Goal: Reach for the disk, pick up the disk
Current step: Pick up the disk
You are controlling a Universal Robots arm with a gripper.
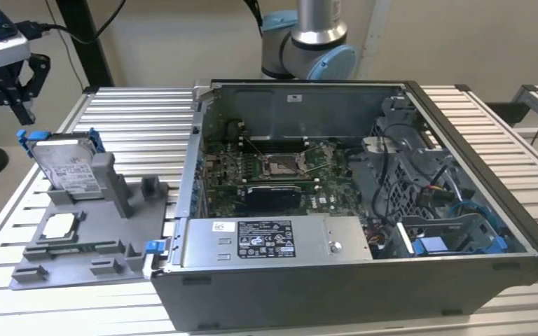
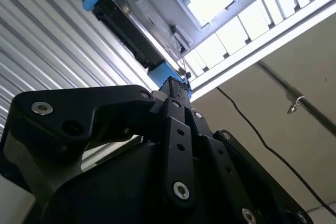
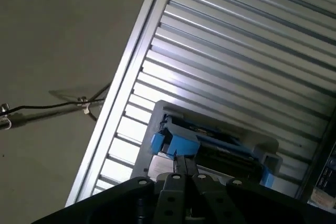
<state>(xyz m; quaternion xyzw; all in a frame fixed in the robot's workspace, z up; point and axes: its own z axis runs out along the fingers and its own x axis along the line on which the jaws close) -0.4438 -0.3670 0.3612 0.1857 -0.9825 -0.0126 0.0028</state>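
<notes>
1. Currently the disk [image 1: 66, 166] stands on edge in a grey fixture [image 1: 92, 231] on the slatted table [image 1: 138, 105], at the middle left of the exterior view.
2. Gripper [image 1: 22, 105] hangs at upper left, above the disk and apart from it. Its fingers are pinched together and hold nothing.
3. Judgement: stiff metal body, dense for its bulk, with smooth and likely slippery faces; shock-sensitive. The best hold looks like the exposed top edge, pinched across the 2 flat faces between the blue bracket [image 1: 31, 136] corners.
4. Count: 1 disk, 1 gripper, 1 fixture, 1 open computer case [image 1: 363, 294], 1 power supply [image 1: 269, 241] inside it.
</notes>
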